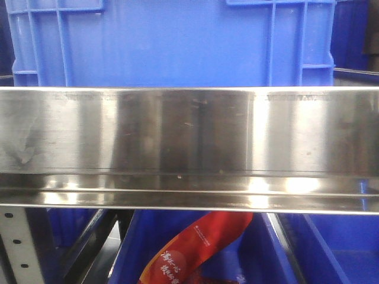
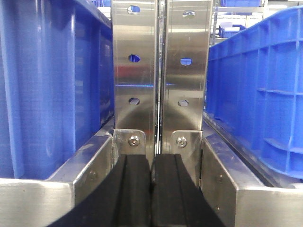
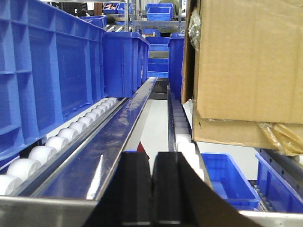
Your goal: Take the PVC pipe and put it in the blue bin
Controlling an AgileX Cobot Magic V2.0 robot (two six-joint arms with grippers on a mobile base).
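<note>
No PVC pipe shows in any view. A blue bin (image 1: 172,41) stands on the shelf behind a steel rail (image 1: 189,136) in the front view. My left gripper (image 2: 152,163) is shut with nothing between its black fingers, pointing at two steel uprights (image 2: 161,71) between two blue bins (image 2: 47,85). My right gripper (image 3: 151,161) is also shut and empty, aimed along a roller rack lane between blue bins (image 3: 47,80) and a cardboard box (image 3: 246,71).
White rollers (image 3: 61,142) line the lane on the left. Lower blue bins (image 3: 227,182) sit below on the right. Under the steel rail a red printed bag (image 1: 195,248) lies in a lower blue bin. Another blue bin (image 2: 260,94) flanks the left gripper.
</note>
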